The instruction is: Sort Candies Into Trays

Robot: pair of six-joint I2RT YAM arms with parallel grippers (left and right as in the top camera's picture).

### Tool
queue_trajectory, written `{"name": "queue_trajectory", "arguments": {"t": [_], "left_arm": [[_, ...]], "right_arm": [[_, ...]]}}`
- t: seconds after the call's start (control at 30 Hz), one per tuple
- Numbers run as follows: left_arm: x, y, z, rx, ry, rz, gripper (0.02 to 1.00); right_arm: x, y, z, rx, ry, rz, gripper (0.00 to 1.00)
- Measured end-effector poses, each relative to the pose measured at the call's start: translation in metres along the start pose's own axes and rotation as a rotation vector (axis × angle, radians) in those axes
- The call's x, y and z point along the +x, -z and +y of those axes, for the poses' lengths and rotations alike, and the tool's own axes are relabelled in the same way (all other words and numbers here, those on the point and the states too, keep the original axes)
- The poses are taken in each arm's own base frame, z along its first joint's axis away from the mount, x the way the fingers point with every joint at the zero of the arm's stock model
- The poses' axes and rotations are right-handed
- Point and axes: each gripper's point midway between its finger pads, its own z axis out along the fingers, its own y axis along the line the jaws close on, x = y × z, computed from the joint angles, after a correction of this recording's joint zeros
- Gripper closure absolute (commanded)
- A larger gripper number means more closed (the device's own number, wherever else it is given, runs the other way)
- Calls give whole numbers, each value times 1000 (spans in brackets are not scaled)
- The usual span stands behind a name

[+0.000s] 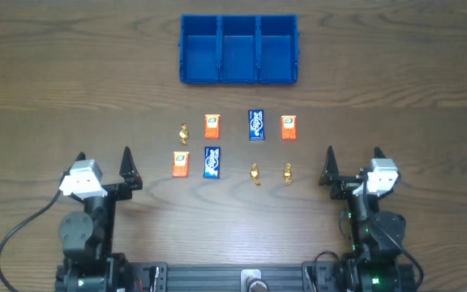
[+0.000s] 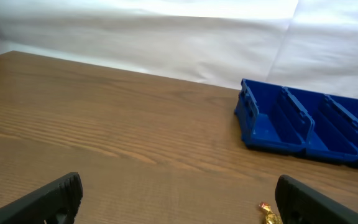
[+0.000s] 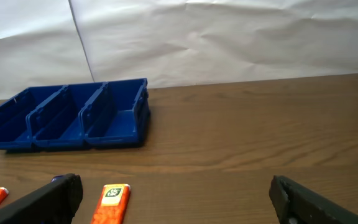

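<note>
- Tray (image 1: 239,77): blue, with three compartments side by side, all three bare. It stands toward the far edge of the tabletop (image 1: 39,97), about mid-width.
- Far row of candies, between the tray and the grippers, from the left side to the right: far gold candy (image 1: 184,132), far left orange packet (image 1: 212,126), far blue packet (image 1: 255,125), far right orange packet (image 1: 289,127).
- Near row, same order: near orange packet (image 1: 181,164), near blue packet (image 1: 212,162), middle gold candy (image 1: 254,173), right gold candy (image 1: 287,172). No candy touches another, and none is in the tray.
- Left gripper (image 1: 104,166): fingers spread apart and holding nothing. It sits toward the near edge on the left side, level with the near row.
- Right gripper (image 1: 353,166): fingers likewise apart and holding nothing, toward the near edge on the right side.
- Governing relation: the whole group lies between the two grippers, inward of each. The near orange packet is the left arm's closest piece. The right gold candy is the right arm's closest and lies nearer its gripper than any piece does to the left.
- Axis: every packet lies with its long axis running from near edge to far edge, while each finger gap opens across that line.
- Judgement: sorting has not begun. Either arm should be able to close across a packet's narrow width with little wrist turn.
- Risk, as a judgement: the gold candies are small and may slip or roll when pinched.
</note>
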Motion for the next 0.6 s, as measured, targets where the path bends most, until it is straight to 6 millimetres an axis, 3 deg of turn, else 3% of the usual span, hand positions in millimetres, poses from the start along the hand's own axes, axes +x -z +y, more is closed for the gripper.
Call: {"name": "queue_trajectory", "arguments": {"t": [0.6], "left_arm": [[1,0,0,1,0,7,20]], "right_arm": [[0,0,0,0,0,0,5]]}}
